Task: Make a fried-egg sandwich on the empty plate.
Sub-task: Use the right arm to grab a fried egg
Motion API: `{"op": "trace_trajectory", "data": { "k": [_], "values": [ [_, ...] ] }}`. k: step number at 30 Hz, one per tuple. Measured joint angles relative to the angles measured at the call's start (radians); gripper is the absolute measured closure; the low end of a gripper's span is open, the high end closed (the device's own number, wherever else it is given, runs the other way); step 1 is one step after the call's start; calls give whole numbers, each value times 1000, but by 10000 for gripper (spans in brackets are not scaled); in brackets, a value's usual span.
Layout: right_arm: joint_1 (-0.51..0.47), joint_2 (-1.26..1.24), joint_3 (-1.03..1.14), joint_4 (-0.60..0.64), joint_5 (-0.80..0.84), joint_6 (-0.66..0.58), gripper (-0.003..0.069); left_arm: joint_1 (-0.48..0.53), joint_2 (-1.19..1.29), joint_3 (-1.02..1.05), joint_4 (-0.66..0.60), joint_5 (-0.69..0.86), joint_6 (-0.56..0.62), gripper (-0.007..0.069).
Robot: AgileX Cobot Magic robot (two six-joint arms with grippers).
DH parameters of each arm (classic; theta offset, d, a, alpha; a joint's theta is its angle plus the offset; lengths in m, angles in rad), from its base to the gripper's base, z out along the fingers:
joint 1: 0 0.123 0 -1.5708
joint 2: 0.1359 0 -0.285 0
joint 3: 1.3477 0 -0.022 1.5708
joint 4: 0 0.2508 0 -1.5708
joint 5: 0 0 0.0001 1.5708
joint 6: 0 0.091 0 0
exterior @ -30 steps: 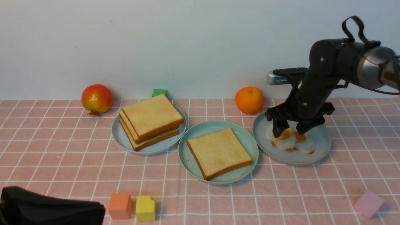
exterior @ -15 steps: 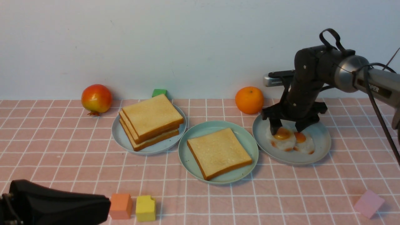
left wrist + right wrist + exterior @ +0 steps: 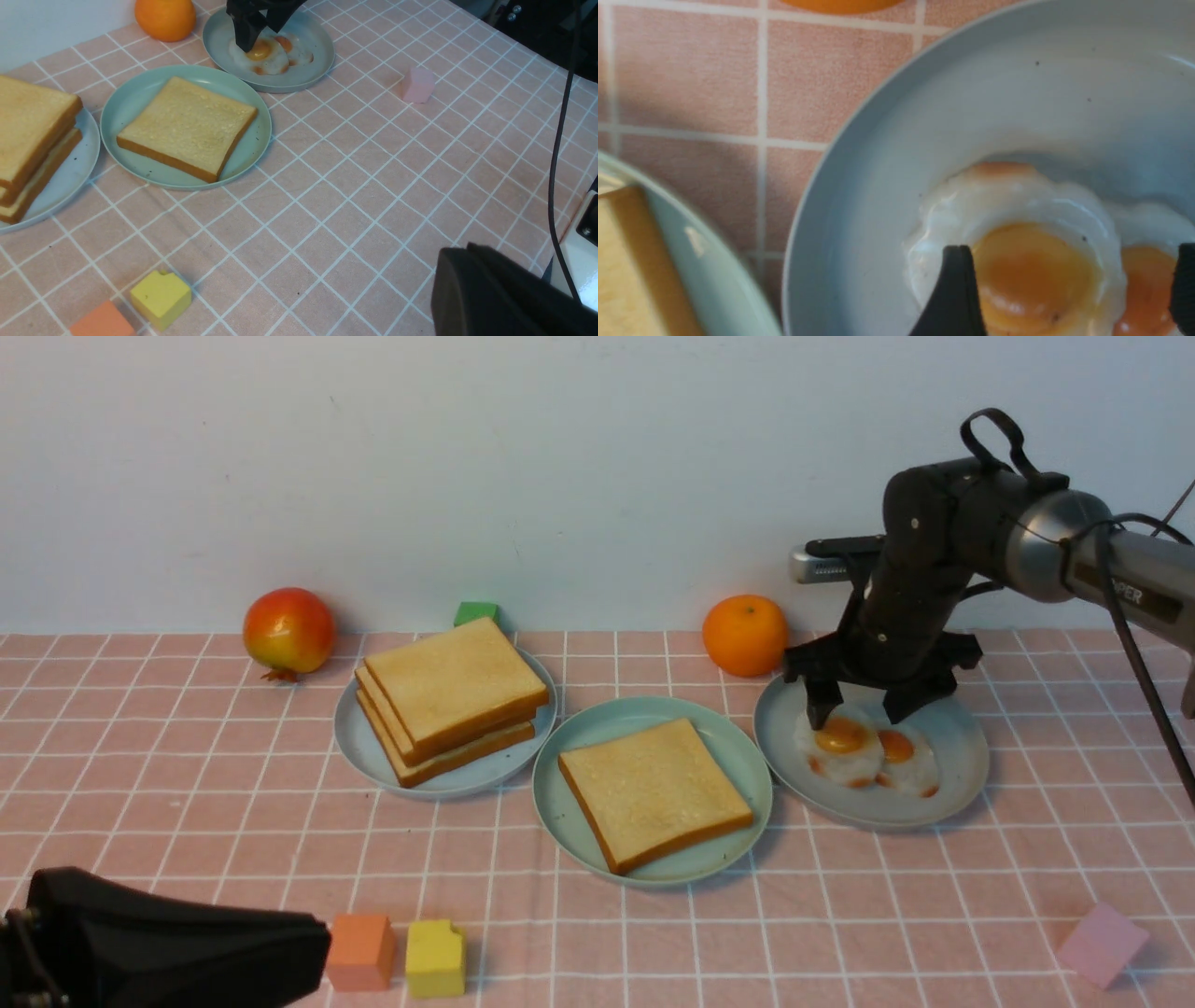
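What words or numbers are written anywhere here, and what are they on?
"PER": white letters on the right arm; the word's start seems hidden behind the black cable.
No other words, numbers or signs show anywhere.

Robot lab tabletop: checked tablecloth (image 3: 187,821) against bare white wall (image 3: 560,457).

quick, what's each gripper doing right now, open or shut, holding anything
left gripper: shut, nothing seen held.
right gripper: open, jaws astride one fried egg on its plate, not gripping it.
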Motion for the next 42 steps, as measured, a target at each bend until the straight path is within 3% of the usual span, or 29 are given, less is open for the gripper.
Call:
{"op": "trace_trajectory", "data": {
  "k": [16,24,34,42],
  "values": [
    [1,33,-5,7,18,44,73,0,0,1,0,-8,0,613],
    [1,36,-9,0,22,44,121,0,0,1,0,-9,0,613],
    [1,21,-3,42,7,47,20,0,0,1,0,-9,0,613],
    [2,31,-5,26,4,72,24,0,0,1,0,-9,0,613]
  ]
}}
